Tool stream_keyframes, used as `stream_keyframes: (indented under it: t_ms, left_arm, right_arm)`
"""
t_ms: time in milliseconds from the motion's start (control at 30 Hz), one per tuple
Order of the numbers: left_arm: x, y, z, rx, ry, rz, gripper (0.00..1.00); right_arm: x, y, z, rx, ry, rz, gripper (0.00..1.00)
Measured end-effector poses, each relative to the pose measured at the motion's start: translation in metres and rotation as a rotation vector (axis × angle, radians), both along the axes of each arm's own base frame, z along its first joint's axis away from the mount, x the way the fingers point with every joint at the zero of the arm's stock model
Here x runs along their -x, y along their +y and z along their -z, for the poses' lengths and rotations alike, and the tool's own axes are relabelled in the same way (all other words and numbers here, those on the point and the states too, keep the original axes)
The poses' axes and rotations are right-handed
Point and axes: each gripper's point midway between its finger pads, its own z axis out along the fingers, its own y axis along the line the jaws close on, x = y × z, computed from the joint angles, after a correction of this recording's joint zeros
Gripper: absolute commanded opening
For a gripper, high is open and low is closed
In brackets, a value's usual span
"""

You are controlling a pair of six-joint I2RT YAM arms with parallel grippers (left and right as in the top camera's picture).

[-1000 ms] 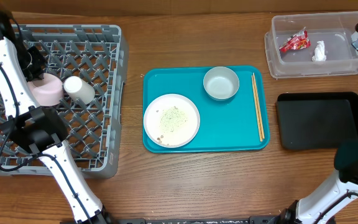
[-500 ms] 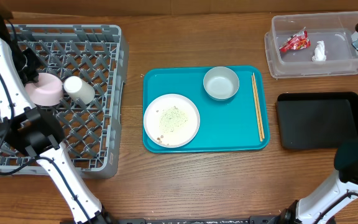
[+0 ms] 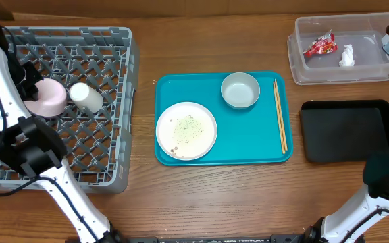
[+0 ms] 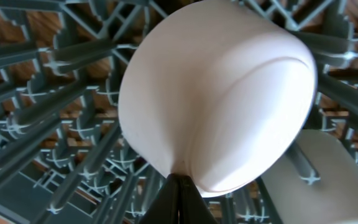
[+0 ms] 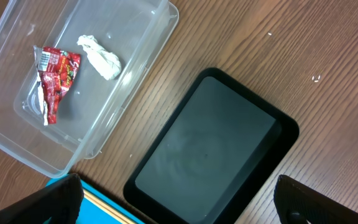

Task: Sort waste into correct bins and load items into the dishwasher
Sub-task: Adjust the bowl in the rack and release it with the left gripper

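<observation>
The grey dish rack (image 3: 107, 145) stands at the left. In it a pale pink bowl (image 3: 51, 100) lies upside down next to a small white cup (image 3: 86, 96). My left gripper (image 4: 179, 186) is shut on the pink bowl's (image 4: 216, 106) edge, holding it. The clear tub (image 3: 296, 50) at the back right holds the red wrapper (image 3: 319, 45) and white tissue (image 3: 346, 55); both show in the right wrist view, the wrapper (image 5: 55, 78) and the tissue (image 5: 101, 57). My right gripper (image 5: 178, 202) is open above the empty black tray (image 5: 210, 146).
A teal tray (image 3: 248, 138) in the middle carries a white plate (image 3: 204, 118) with rice-like scraps (image 3: 184, 128), a pale grey bowl (image 3: 240, 90) and wooden chopsticks (image 3: 280, 115). The black tray (image 3: 348, 129) lies right of it on the wooden table.
My left arm has shifted left over the rack, and the pink bowl has slid slightly left with it. The right arm has not moved.
</observation>
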Motion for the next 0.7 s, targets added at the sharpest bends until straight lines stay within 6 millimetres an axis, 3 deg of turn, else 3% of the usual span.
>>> stream_keyframes:
  t_ms: [267,433,567,700]
  left_arm:
    - [0.021,0.031,0.002,-0.012,0.018,-0.074,0.04]
    - [0.026,0.035,-0.002,0.024,-0.014,-0.106,0.04]
    - [0.02,0.025,-0.025,0.052,-0.095,-0.1,0.04]
    - [0.01,0.002,-0.067,0.122,-0.251,-0.082,0.04]
  right_arm:
    - [0.0,0.0,0.0,0.0,0.0,0.0,1.0]
    - [0.0,0.0,0.0,0.0,0.0,0.0,1.0]
    - [0.0,0.0,0.0,0.0,-0.001,0.001,1.0]
    - [0.0,0.0,0.0,0.0,0.0,0.0,1.0]
